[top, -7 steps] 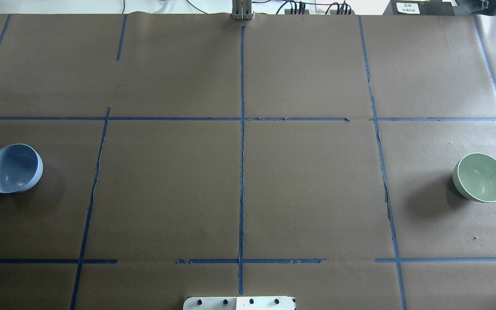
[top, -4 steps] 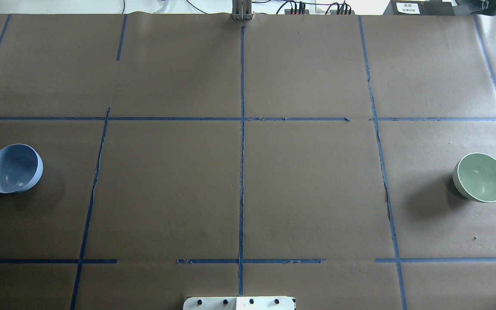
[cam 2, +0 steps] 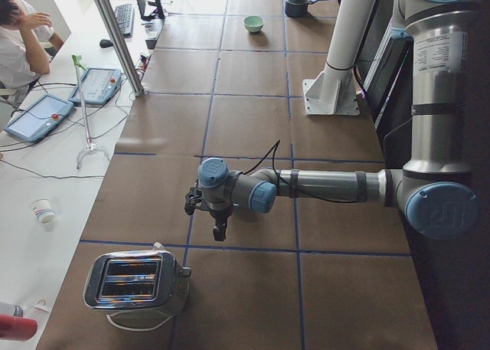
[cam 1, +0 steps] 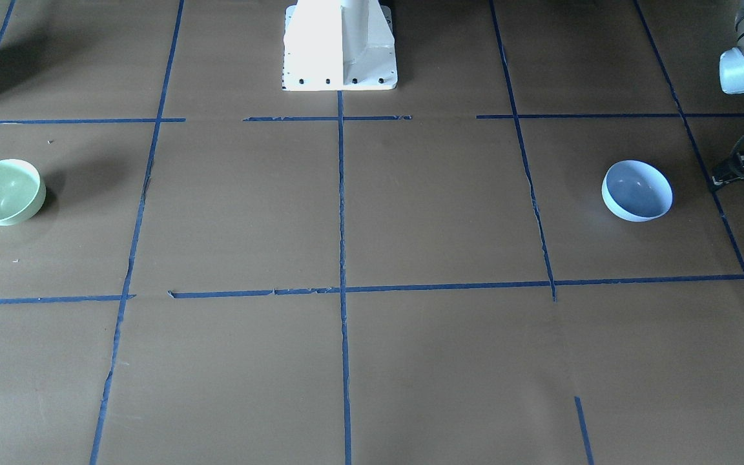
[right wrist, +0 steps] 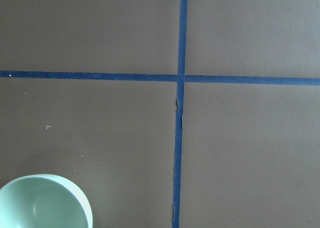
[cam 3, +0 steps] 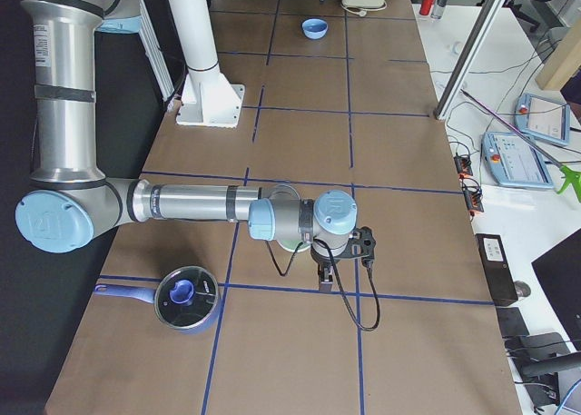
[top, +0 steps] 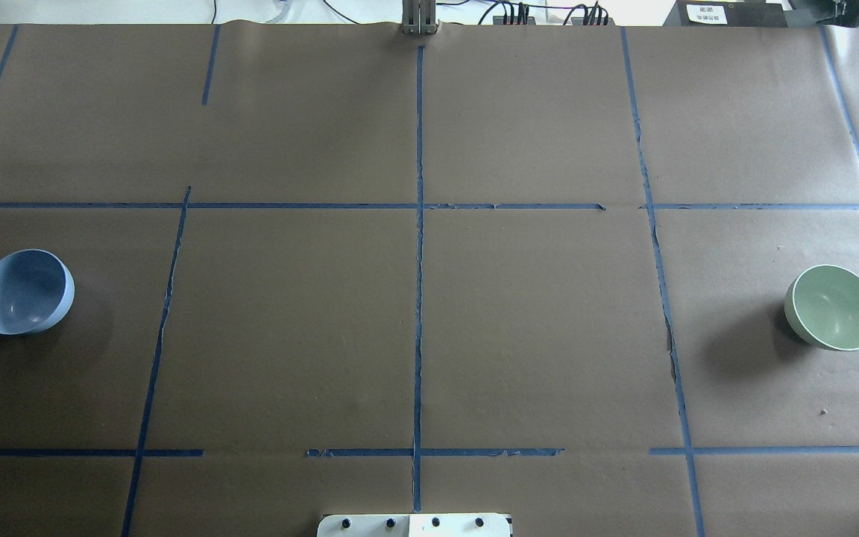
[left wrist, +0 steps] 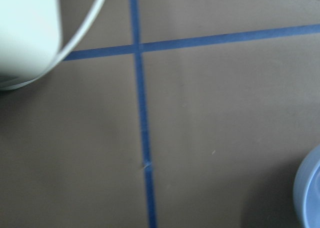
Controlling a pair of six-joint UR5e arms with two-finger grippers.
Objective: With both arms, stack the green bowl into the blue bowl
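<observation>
The green bowl (top: 836, 307) stands upright at the table's far right; it also shows in the front view (cam 1: 2, 192) and at the lower left of the right wrist view (right wrist: 42, 203). The blue bowl (top: 24, 291) stands upright at the far left, also in the front view (cam 1: 637, 190) and at the left wrist view's right edge (left wrist: 310, 193). The left gripper (cam 2: 220, 232) hangs above the table beside the blue bowl's place. The right gripper (cam 3: 324, 277) hangs beside the green bowl (cam 3: 286, 244). I cannot tell whether either gripper is open or shut.
The white pedestal (cam 1: 340, 45) stands at the robot's side of the table. A silver toaster (cam 2: 138, 281) sits on the table at the left end. A pot with a blue-knobbed lid (cam 3: 186, 297) sits on the table at the right end. Blue tape lines cross the brown paper.
</observation>
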